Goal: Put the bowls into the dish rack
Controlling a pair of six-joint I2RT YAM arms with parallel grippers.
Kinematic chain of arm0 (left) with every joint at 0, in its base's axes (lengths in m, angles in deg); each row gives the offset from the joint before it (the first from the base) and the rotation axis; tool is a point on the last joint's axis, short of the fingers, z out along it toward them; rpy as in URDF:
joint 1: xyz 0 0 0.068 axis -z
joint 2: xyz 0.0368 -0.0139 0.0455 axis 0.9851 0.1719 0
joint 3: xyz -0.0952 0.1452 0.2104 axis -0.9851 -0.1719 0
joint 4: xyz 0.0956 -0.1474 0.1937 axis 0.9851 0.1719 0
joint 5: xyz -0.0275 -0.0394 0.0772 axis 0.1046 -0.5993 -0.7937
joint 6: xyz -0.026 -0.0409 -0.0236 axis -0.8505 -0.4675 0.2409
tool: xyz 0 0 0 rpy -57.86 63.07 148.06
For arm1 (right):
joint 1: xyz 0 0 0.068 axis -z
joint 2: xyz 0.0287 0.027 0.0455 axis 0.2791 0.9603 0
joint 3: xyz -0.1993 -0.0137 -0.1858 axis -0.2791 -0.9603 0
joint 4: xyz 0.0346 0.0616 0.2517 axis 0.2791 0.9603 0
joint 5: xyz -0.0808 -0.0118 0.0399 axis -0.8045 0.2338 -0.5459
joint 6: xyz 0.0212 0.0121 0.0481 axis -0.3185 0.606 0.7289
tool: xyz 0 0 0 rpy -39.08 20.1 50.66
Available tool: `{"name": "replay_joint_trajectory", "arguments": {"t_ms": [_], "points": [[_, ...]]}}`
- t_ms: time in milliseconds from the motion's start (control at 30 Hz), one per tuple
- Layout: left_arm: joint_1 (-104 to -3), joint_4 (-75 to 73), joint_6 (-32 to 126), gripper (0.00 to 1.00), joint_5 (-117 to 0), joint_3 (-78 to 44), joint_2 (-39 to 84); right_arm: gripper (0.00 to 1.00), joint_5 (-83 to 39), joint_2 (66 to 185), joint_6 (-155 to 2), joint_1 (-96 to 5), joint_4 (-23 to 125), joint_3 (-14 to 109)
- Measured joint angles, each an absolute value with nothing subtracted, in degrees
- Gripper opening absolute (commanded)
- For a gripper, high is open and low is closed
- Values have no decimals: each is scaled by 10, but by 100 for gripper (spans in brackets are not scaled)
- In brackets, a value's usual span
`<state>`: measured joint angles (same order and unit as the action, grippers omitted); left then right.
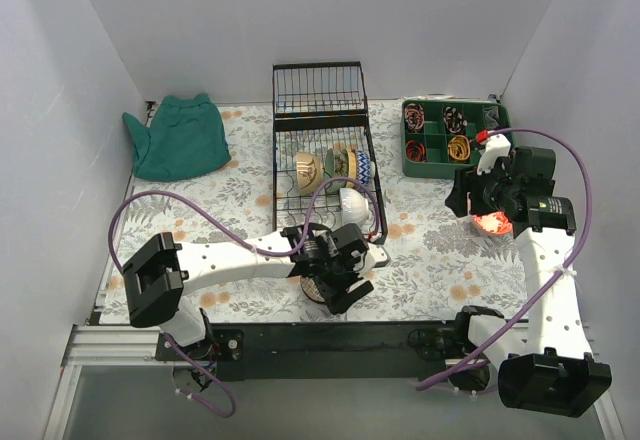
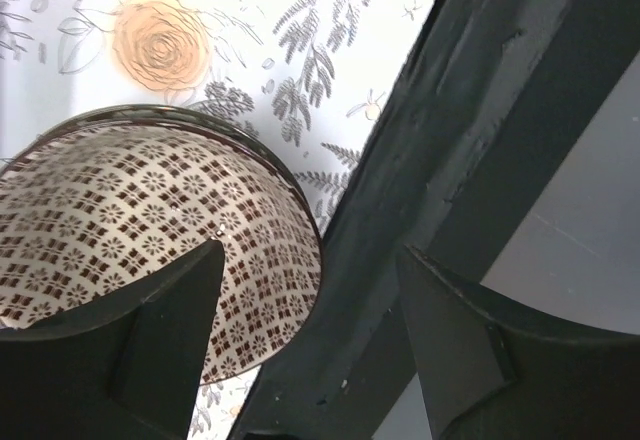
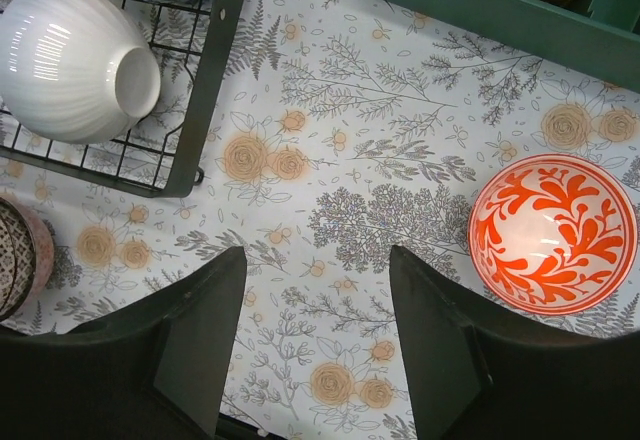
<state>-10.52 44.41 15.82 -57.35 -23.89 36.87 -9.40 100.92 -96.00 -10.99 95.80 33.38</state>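
The black wire dish rack stands at the back centre with several bowls upright in it. A white bowl lies on its side on the rack's front panel, and also shows in the right wrist view. My left gripper is open, low at the table's front edge. One finger is inside the dark brown patterned bowl and the other is outside its rim. My right gripper is open and empty above the mat, left of the red-orange bowl.
A green compartment tray sits at the back right, close behind my right gripper. A teal cloth lies at the back left. The black front rail runs right beside the brown bowl. White walls enclose the table.
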Motion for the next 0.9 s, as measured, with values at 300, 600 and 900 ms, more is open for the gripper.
{"name": "replay_joint_trajectory", "arguments": {"t_ms": [300,600,900], "points": [[-105,415,161,42,-601,-267,363,67,-69,1003,-951,-85,960,333],[-105,418,184,25,-596,-270,359,66,-50,997,-947,-69,961,322],[-105,445,201,0,-587,-250,350,65,-39,997,-942,-58,962,304]]}}
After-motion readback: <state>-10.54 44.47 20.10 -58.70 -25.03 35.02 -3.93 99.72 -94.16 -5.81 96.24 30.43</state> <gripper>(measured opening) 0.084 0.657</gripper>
